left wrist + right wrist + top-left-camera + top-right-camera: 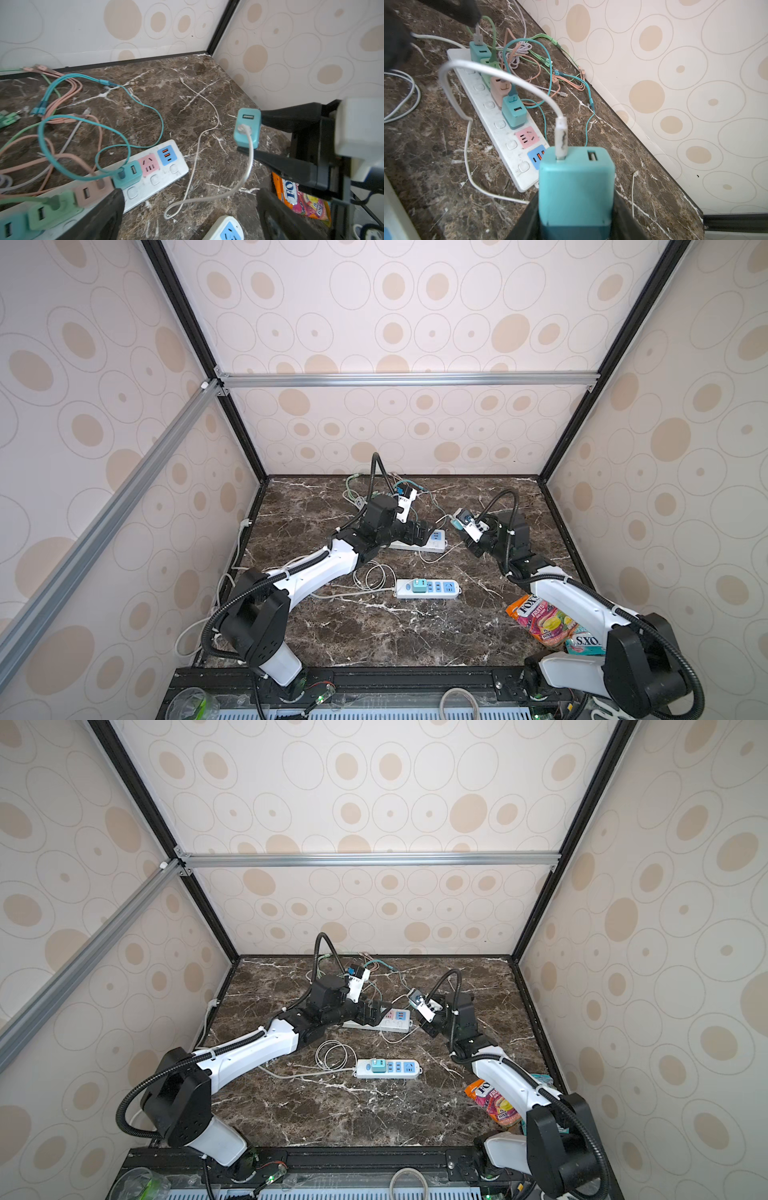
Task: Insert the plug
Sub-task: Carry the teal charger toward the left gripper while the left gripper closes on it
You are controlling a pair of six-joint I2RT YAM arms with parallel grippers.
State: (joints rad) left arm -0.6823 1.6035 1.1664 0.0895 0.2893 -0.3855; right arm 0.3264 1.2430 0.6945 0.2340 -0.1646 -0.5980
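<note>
The plug (576, 187), a teal cube charger with 2 USB ports, fills the lower centre of the right wrist view, gripped in the right hand (575, 209), a white cable (500, 76) in 1 port. Up-left of it the white power strip (517, 178) lies flat on the table (436, 166), its pink socket (527, 137) free beside 4 plugged-in chargers (513, 113).

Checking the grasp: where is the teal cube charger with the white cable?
The teal charger is clamped in the right gripper, just right of centre in both top views, off the long white power strip's pink-socket end.
</note>
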